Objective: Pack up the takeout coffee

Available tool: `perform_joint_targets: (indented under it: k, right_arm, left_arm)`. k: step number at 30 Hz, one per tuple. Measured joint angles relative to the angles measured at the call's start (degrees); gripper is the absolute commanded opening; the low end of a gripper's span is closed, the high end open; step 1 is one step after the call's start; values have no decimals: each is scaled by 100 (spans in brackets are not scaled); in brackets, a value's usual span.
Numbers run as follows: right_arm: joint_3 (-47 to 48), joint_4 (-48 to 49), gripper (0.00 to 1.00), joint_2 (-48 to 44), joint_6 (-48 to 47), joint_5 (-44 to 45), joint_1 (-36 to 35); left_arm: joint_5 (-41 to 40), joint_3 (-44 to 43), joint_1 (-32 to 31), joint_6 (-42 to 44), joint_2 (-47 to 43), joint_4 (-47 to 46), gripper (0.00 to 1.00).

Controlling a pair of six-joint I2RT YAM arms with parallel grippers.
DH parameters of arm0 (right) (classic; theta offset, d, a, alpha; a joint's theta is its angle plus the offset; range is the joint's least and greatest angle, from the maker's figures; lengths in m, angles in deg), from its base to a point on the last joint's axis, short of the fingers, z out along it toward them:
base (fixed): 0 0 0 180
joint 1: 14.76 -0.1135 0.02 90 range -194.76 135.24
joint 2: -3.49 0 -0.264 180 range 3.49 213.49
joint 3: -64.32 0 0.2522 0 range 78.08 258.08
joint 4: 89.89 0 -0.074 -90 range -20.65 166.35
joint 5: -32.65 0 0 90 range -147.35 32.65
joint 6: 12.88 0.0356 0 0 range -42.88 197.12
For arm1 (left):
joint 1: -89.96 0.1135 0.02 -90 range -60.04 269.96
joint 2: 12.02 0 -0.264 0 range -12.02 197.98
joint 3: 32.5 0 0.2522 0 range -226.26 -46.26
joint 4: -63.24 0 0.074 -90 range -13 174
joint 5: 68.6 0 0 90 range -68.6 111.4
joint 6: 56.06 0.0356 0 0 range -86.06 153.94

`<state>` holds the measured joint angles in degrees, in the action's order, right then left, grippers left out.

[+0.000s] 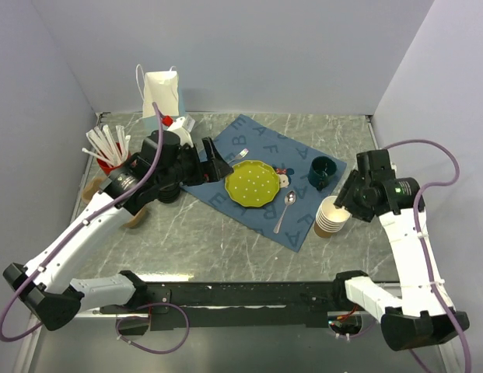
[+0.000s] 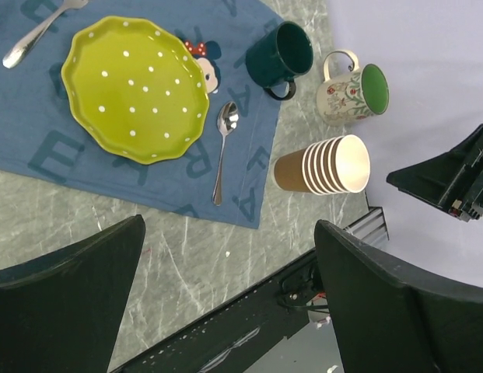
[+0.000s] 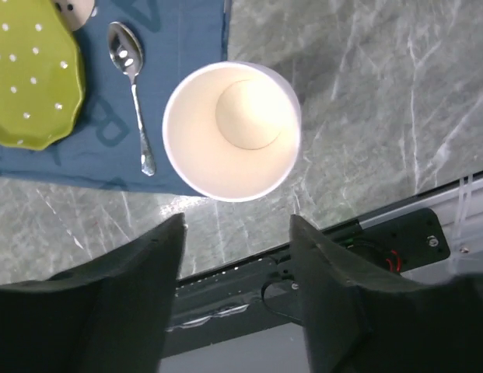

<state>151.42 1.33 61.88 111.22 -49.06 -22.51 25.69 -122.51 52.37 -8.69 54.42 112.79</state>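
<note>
- Left gripper (image 2: 229, 233): fingers wide apart, holding nothing, over the marble table (image 2: 187, 256).
- Right gripper (image 3: 237, 225): half open and closing, empty, above the stack of lidless paper cups (image 3: 229, 132).
- Takeout coffee: its place cannot be told.

A plate (image 1: 253, 184) is set on a mat (image 1: 257, 136) at mid-surface (image 1: 225, 241), a spoon (image 1: 285, 210) laid just to its right, a mug (image 1: 322, 172) placed behind the spoon, a cup stack (image 1: 332, 217) beside the mat's right edge.
</note>
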Motion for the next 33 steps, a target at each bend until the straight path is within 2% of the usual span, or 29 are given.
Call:
perform_joint_targets:
  k: [1,7,14,26,33]
  right_arm:
    - [-87,35,47,-52,-105,-42,125]
    - [-501,225,39,-118,-431,-199,511]
    - [-820,610,36,146,-573,-339,935]
    - [-1130,859,32,146,-632,-223,1147]
    - [-1196,990,25,146,-658,-179,1176]
  left_arm:
    - [11,-2,0,-2,28,0,97]
    - [90,76,0,-151,9,-125,97]
    - [199,295,0,-334,-118,-195,97]
    - [214,295,0,-358,-238,-166,97]
    - [214,295,0,-358,-258,-168,97]
